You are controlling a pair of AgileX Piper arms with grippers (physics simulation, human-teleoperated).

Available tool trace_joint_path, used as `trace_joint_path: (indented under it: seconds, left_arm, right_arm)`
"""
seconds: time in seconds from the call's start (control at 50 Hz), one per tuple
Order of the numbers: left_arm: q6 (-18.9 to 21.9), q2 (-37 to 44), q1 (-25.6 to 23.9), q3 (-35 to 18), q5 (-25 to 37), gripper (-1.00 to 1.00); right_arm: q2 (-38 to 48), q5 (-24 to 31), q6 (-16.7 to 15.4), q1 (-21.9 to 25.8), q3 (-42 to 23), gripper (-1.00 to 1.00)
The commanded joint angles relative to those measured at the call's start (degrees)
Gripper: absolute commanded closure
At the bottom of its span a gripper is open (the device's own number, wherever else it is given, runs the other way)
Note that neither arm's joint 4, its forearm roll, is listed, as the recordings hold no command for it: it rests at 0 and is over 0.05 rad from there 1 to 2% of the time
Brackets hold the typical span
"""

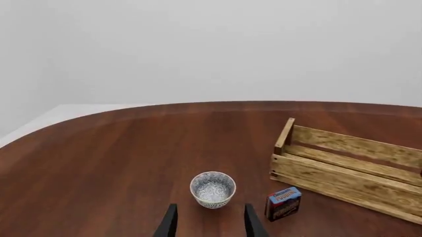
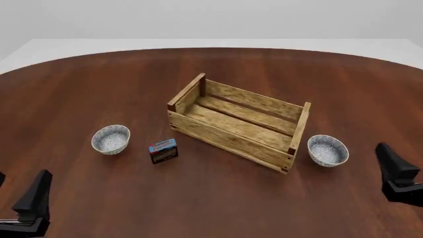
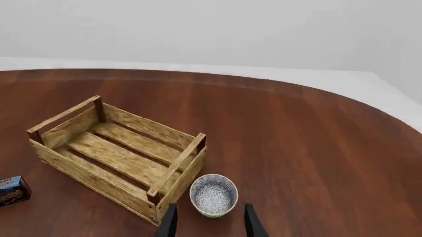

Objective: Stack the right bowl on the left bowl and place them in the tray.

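The left bowl (image 2: 110, 139), speckled white and blue, stands on the table left of the tray (image 2: 228, 140). The right bowl (image 2: 328, 150), of the same look, stands just off the tray's right end. The wooden tray has nothing in it. My left gripper (image 1: 210, 215) is open, a short way in front of the left bowl (image 1: 212, 189). My right gripper (image 3: 209, 217) is open too, just in front of the right bowl (image 3: 213, 194), with nothing between its fingers. In the front view one dark finger (image 2: 36, 193) of the left gripper shows at the lower left.
A small blue-and-red box (image 2: 163, 150) lies between the left bowl and the tray's near left corner. The brown table (image 2: 218, 198) is rounded, with its far edge curving behind the tray.
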Motion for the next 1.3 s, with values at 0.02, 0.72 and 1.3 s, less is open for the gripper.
trace_joint_path:
  seconds: [0.02,0.72,1.3]
  left_arm:
    - [0.1,0.5,-0.3,0.2,-0.4,-1.0]
    - [0.6,5.4,0.7,0.2,-4.6,-1.0]
    - [-0.2,3.0,1.0,0.2,-2.7,-1.0]
  right_arm:
    - [10.4,8.8,0.2,-1.5,-11.3,-1.0]
    - [38.4,8.6,-1.0,-4.1,-20.2,-1.0]
    - [54.5,-2.6,-0.8,-5.1,-18.6,-1.0]
